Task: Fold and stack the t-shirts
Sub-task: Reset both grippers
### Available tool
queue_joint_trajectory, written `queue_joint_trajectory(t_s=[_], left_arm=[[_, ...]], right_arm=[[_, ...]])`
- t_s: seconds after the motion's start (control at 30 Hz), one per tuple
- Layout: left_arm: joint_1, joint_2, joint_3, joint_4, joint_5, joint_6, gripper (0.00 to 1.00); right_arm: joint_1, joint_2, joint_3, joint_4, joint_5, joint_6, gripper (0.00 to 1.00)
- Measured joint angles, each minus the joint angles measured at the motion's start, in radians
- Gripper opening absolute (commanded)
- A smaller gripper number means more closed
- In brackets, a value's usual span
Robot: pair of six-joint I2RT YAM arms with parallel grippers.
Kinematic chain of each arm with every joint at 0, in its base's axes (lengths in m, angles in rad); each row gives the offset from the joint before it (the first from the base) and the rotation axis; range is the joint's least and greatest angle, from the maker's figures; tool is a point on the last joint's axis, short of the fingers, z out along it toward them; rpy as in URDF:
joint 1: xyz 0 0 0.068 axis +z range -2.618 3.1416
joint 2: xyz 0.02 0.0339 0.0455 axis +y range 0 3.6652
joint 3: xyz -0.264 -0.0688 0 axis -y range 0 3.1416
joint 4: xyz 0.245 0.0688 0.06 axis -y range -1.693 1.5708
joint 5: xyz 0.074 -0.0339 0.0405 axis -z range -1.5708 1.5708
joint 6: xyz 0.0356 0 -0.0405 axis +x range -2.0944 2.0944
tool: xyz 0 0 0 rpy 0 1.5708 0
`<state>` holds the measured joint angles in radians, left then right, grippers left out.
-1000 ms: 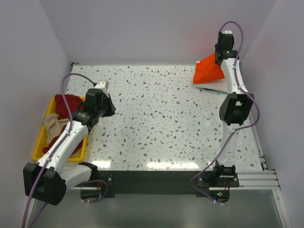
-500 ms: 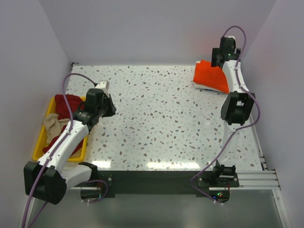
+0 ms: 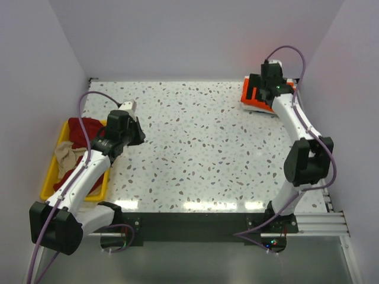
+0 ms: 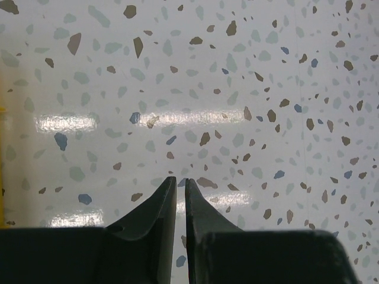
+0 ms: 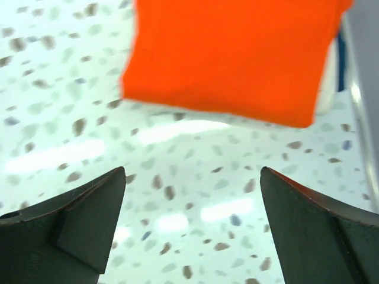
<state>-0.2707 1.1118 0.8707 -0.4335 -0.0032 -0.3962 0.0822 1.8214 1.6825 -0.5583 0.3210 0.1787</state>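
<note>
- Speckled white table (image 3: pixel 201 148), pale walls; yellow tray (image 3: pixel 48 177) at left edge as landmark.
- Far across from tray, at back right corner: orange t-shirt (image 5: pixel 237 53), folded flat — a second ago bunched in a peak, pinched.
- Just released by right gripper (image 5: pixel 192 174), now wide open and empty, hovering short of the fold.
- Left gripper (image 4: pixel 180 183) just beside tray, all but closed on nothing, unmoved.
- In tray: dark red t-shirt (image 3: pixel 86 127), beige t-shirt (image 3: pixel 68 155), crumpled — likely next.
</note>
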Motion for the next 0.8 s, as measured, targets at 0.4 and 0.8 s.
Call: queue_joint_trajectory(t_s=[0.4,0.8], left_arm=[[-0.121,-0.009,-0.001,-0.001,0.011,-0.004,0.17],[-0.188,-0.095,-0.092,-0.018,0.008,-0.003,0.16]], right_arm=[[0.439,-0.573,-0.692,0.121,-0.134,0.197,0.99],[0.447,-0.84,-0.823,0.055,-0.256,0.311,0.99]])
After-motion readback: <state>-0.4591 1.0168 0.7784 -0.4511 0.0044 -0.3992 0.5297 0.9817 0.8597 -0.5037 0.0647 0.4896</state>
